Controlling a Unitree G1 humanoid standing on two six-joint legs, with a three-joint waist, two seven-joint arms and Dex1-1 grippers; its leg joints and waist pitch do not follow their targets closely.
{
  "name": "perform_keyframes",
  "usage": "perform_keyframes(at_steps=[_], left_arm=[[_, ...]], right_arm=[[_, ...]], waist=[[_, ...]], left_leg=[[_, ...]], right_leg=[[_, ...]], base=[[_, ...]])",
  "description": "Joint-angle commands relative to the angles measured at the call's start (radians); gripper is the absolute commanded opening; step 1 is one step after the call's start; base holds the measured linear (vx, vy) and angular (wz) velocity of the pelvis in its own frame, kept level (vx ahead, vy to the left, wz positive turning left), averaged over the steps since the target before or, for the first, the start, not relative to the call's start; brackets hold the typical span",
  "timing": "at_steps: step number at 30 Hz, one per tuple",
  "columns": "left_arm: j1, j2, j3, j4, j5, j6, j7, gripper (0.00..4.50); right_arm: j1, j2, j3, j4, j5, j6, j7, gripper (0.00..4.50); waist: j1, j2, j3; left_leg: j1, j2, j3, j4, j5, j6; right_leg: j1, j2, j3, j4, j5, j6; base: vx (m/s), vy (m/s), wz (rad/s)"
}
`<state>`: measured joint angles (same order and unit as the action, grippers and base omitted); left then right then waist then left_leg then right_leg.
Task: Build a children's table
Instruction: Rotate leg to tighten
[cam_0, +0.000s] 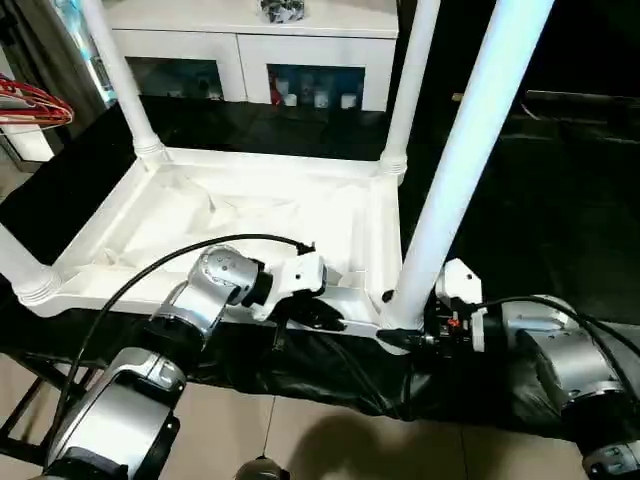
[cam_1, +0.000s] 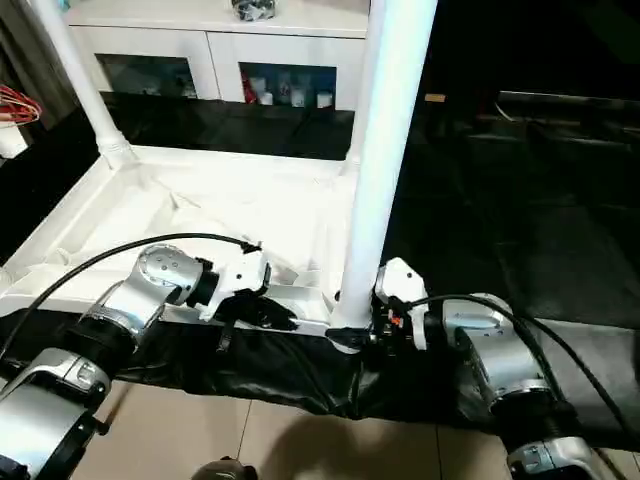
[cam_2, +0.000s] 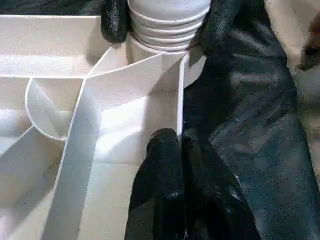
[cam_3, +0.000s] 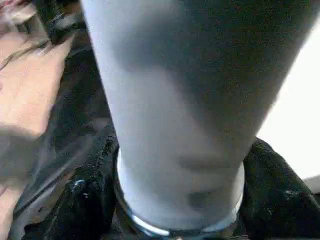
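Observation:
The white tabletop (cam_0: 250, 215) lies upside down on a black cloth, its ribbed underside facing up. Legs stand in the far left socket (cam_0: 120, 70), the far right socket (cam_0: 412, 70) and the near left socket (cam_0: 22, 268). A thick white leg (cam_0: 465, 160) rises at the near right corner. My right gripper (cam_0: 400, 335) is closed around that leg's ribbed base, with a black finger (cam_2: 115, 20) on each side. My left gripper (cam_2: 179, 142) is shut on the tabletop's near rim, close to that corner.
A white cabinet (cam_0: 250, 50) with glass doors stands behind the tabletop. A red wire object (cam_0: 30, 100) sits at the far left. The black cloth (cam_0: 340, 375) hangs over the near edge above a pale floor (cam_0: 300, 440). Dark ground lies to the right.

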<state>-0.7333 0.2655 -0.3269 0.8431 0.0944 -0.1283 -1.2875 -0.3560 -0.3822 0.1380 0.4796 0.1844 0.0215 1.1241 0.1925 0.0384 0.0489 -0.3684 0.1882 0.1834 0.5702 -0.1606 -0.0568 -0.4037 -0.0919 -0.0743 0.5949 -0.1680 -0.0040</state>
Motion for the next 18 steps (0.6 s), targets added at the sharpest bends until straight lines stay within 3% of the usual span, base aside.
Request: perform_keyframes(at_steps=[1,5,7,8,10,11,15,17,18], left_arm=[[-0.048,-0.049,0.041,0.004,-0.001,0.022,0.161,0.0],[-0.044,-0.14,0.045,0.015,0.021,0.079,0.316,0.0],[-0.041,-0.17,0.044,0.013,0.026,0.107,0.361,0.0],[-0.04,-0.187,0.045,0.012,0.029,0.122,0.388,0.0],[-0.042,-0.199,0.045,0.016,0.032,0.13,0.412,0.0],[-0.04,-0.212,0.043,0.013,0.033,0.134,0.424,0.0],[-0.03,-0.245,0.037,0.003,0.036,0.139,0.443,0.0],[-0.02,-0.246,0.027,-0.007,0.042,0.122,0.425,0.0],[-0.018,-0.241,0.024,-0.01,0.044,0.118,0.419,0.0]], right_arm=[[-0.012,0.083,0.037,0.052,-0.001,0.027,-0.082,2.75],[-0.07,0.195,-0.041,0.184,-0.055,-0.011,-0.432,2.75],[-0.089,0.221,-0.056,0.22,-0.074,-0.011,-0.537,2.75],[-0.102,0.234,-0.063,0.245,-0.084,-0.001,-0.598,2.75],[-0.112,0.248,-0.076,0.266,-0.099,0.006,-0.644,2.75],[-0.124,0.265,-0.09,0.288,-0.101,0.001,-0.695,2.75],[-0.147,0.308,-0.108,0.324,-0.117,-0.051,-0.788,2.75],[-0.147,0.326,-0.122,0.325,-0.097,-0.078,-0.759,3.44],[-0.148,0.327,-0.128,0.323,-0.086,-0.077,-0.748,3.44]], waist=[[-0.007,-0.016,-0.06],[-0.036,-0.012,-0.06],[-0.045,-0.015,-0.062],[-0.05,-0.01,-0.061],[-0.055,-0.013,-0.065],[-0.052,-0.008,-0.065],[-0.055,-0.009,-0.065],[-0.056,-0.006,-0.064],[-0.056,-0.007,-0.064]], left_leg=[[0.01,0.043,-0.019,-0.069,-0.312,0.024],[0.01,0.041,-0.025,-0.075,-0.339,-0.009],[0.014,0.039,-0.023,-0.073,-0.34,-0.006],[0.012,0.037,-0.021,-0.072,-0.327,-0.001],[0.009,0.035,-0.02,-0.07,-0.305,0.008],[0.008,0.034,-0.018,-0.068,-0.295,0.018],[0.008,0.034,-0.018,-0.069,-0.294,0.023],[0.009,0.035,-0.019,-0.071,-0.315,0.023],[0.009,0.035,-0.019,-0.072,-0.316,0.025]], right_leg=[[0.041,-0.071,0.041,-0.084,-0.401,-0.17],[0.04,-0.074,0.04,-0.088,-0.436,-0.162],[0.04,-0.071,0.039,-0.091,-0.42,-0.162],[0.039,-0.068,0.042,-0.087,-0.384,-0.174],[0.044,-0.065,0.041,-0.083,-0.331,-0.186],[0.045,-0.065,0.042,-0.083,-0.311,-0.187],[0.044,-0.066,0.041,-0.086,-0.314,-0.182],[0.046,-0.064,0.041,-0.087,-0.32,-0.177],[0.046,-0.063,0.041,-0.087,-0.316,-0.177]], base=[[0.0,0.0,0.0],[0.0,0.0,0.0],[0.0,0.0,0.0],[0.0,0.0,0.0],[0.0,0.0,0.0],[0.0,0.0,0.0],[0.0,0.0,0.0],[0.0,0.0,0.0],[0.0,0.0,0.0]])
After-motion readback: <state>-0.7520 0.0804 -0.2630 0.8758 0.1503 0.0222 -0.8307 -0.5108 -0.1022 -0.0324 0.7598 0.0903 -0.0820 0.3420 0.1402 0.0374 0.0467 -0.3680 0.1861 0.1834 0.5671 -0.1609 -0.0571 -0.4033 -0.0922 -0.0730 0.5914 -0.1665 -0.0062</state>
